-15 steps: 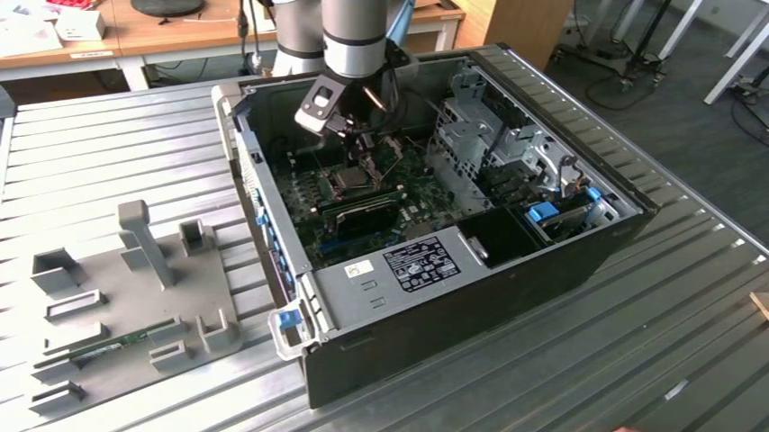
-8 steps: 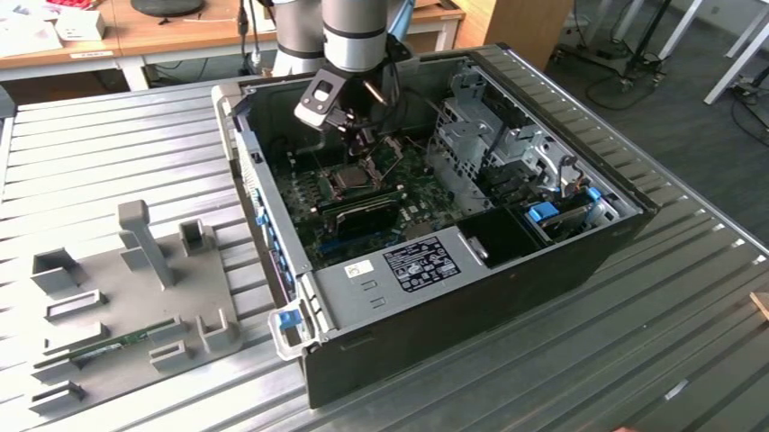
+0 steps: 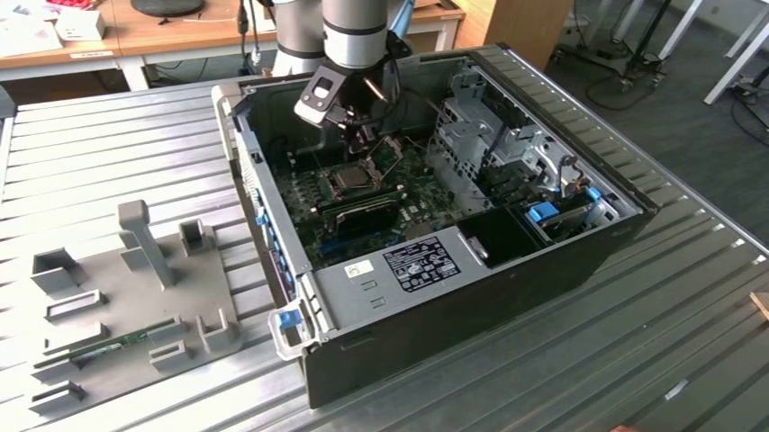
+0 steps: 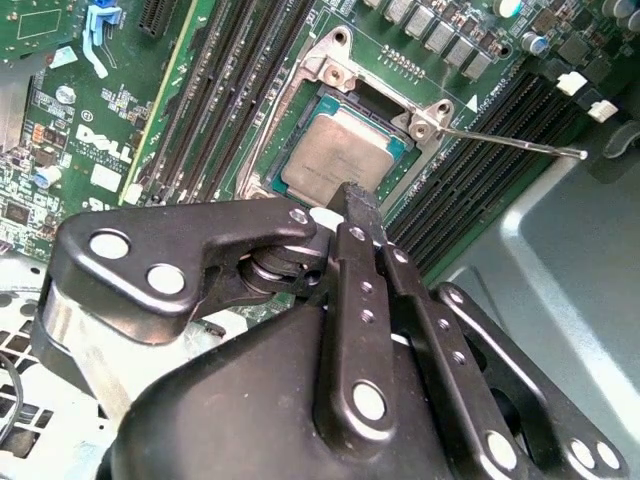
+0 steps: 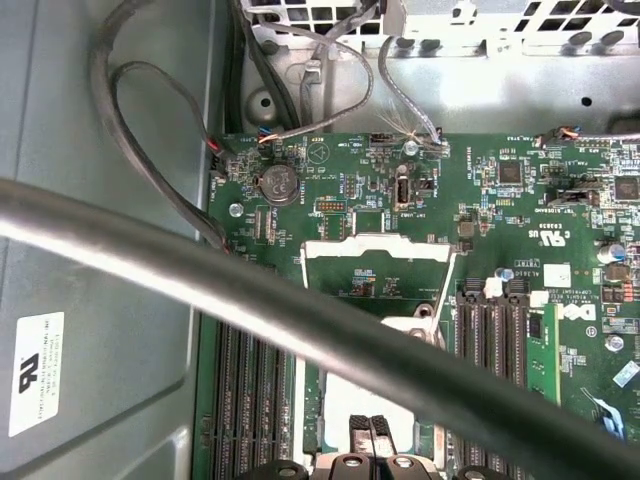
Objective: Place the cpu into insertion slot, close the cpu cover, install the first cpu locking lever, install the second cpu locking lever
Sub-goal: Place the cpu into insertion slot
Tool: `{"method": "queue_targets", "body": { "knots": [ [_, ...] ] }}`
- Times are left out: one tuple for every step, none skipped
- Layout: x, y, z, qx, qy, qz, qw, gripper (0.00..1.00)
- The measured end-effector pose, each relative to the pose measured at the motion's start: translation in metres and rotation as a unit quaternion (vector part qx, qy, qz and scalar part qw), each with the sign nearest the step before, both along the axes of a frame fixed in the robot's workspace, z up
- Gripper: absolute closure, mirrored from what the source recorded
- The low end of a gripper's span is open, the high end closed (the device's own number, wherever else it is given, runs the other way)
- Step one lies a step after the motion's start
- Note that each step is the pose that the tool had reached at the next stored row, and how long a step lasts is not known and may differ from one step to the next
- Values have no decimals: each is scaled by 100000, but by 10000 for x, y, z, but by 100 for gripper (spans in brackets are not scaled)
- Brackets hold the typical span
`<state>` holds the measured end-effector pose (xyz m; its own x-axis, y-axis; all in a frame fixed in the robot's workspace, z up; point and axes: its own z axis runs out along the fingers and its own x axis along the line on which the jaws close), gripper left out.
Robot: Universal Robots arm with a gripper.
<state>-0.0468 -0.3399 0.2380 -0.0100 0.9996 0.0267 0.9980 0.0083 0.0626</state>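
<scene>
1. Setting: In the exterior view an open computer case [image 3: 481,297] lies on a ribbed metal surface [image 3: 673,297]. A grey fixture tray [image 3: 132,297] sits close beside the case at its 8 to 9 o'clock. The arm [image 3: 355,27] enters the case from 12 o'clock.

2. Task item: The cpu [image 4: 338,150] lies flat inside the insertion slot [image 4: 325,68] on the green motherboard [image 4: 90,130], grey metallic top facing up. In the exterior view it sits near the middle of the board, at the 6 o'clock side of the gripper [image 3: 360,144].

3. Cover: The cpu cover [image 5: 378,246] is not down. In the first wrist view it stands raised on its hinge, with green board visible through its cut-out middle. In the exterior view it rises at the slot's 1 o'clock.

4. Lever: A thin metal locking lever [image 4: 510,143] runs from the slot's corner bracket out across the neighbouring memory slots [image 4: 215,110].

5. Gripper: In both wrist views its two black fingers [image 5: 360,432] are pressed together with nothing seen between them. The tips hang just over the near edge of the cpu. Contact with the chip cannot be confirmed.

6. Other: A thick grey cable [image 5: 200,270] crosses the first wrist view in front of the board.
</scene>
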Motion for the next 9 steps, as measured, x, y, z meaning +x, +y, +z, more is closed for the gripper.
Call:
{"method": "queue_targets", "body": {
  "knots": [
    [0,0,0,0,28,5,100000,89],
    [1,0,1,-7,172,11,100000,89],
    [0,0,0,-2,477,7,99999,89],
    [0,0,-1,-3,833,1,99997,89],
    [0,0,-1,-10,1021,1,99995,89],
    [-1,0,-1,-9,1037,-3,99995,89],
    [-1,0,-1,-9,1055,-7,99994,89],
    [-1,0,-1,-7,1069,-4,99994,89],
    [0,0,-1,-5,1085,1,99994,89]
  ]
}}
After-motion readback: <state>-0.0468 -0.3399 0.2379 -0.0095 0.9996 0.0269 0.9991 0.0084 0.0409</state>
